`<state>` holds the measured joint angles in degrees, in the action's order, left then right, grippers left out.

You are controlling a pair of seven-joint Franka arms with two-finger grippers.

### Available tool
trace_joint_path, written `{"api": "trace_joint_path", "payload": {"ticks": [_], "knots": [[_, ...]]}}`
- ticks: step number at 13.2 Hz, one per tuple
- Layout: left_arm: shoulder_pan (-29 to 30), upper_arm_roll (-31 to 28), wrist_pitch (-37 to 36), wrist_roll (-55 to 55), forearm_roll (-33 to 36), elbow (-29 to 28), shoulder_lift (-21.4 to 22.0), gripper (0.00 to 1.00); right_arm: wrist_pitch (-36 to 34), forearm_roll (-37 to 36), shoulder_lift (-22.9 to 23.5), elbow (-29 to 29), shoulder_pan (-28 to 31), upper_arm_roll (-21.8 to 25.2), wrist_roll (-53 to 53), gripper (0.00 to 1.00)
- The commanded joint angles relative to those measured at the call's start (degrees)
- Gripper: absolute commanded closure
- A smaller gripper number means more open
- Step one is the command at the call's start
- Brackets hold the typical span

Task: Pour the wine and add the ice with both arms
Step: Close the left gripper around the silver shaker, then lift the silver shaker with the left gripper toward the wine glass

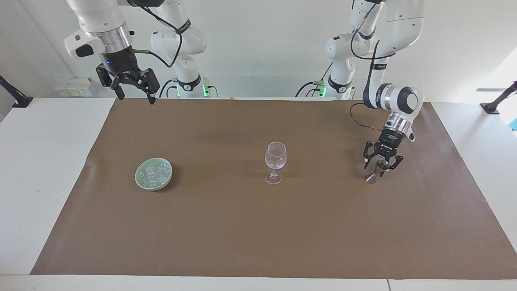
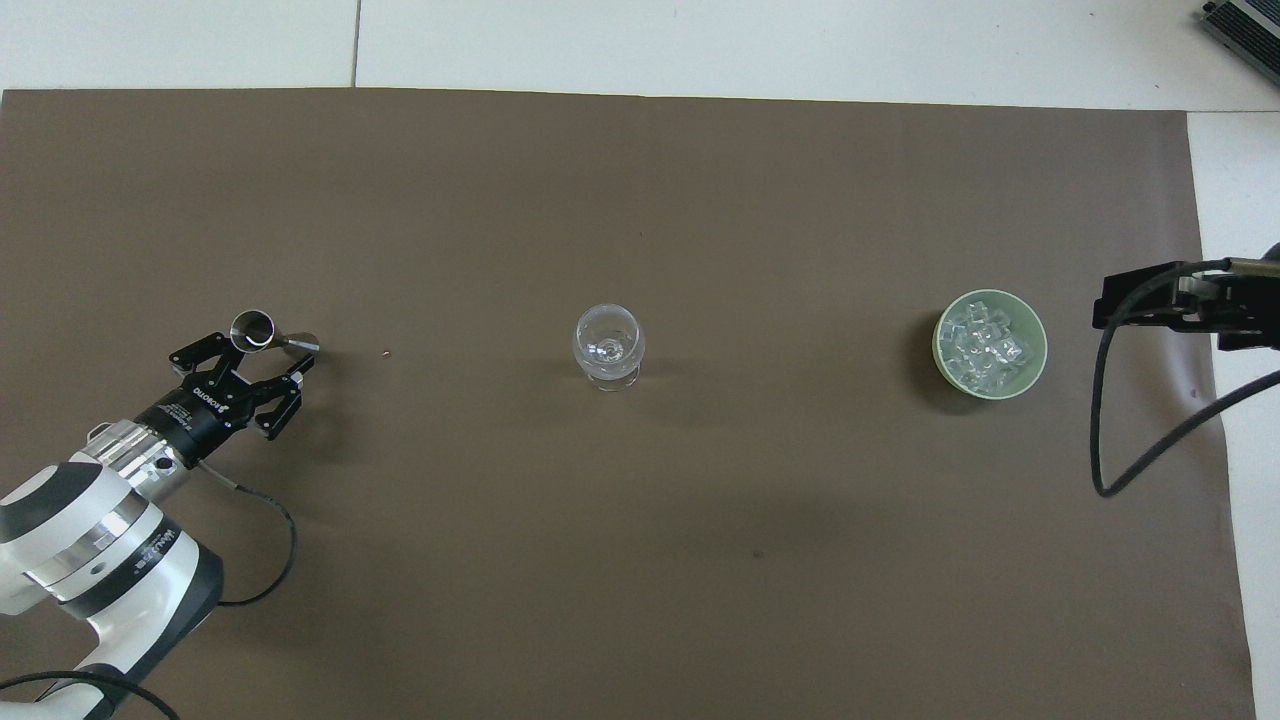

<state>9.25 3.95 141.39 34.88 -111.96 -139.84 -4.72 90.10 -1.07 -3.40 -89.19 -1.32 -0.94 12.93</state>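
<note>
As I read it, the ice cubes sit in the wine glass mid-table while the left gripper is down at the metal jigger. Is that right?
Not quite. The ice sits in the green bowl toward the right arm's end, as the overhead view shows. The wine glass stands mid-table and the left gripper is down at the metal jigger.

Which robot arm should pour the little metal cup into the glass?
Probably the left. The left gripper is down around the metal jigger, well to the left of the wine glass. The right gripper waits open, up high by the table's edge.
</note>
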Motion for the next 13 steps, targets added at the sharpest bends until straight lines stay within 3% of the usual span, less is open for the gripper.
{"api": "trace_joint_path", "payload": {"ticks": [1, 5, 11, 13], "knots": [[-0.81, -0.43, 1.26, -1.04, -1.68, 1.15, -0.99, 0.41, -0.72, 0.81, -0.29, -0.02, 0.26, -0.12, -1.24, 0.0], [-0.73, -0.43, 1.26, -1.04, -1.86, 1.59, -1.08, 0.42, -0.72, 0.8, -0.29, -0.02, 0.26, -0.12, -1.24, 0.0], [-0.55, -0.43, 1.26, -1.04, -2.47, 1.77, -1.08, 0.56, -0.72, 0.8, -0.29, -0.02, 0.26, -0.12, -1.24, 0.0], [-0.46, -0.43, 1.26, -1.21, -2.56, 1.59, -1.08, 0.73, -0.72, 0.8, -0.29, 0.07, 0.26, -0.12, -1.24, 0.0]]}}
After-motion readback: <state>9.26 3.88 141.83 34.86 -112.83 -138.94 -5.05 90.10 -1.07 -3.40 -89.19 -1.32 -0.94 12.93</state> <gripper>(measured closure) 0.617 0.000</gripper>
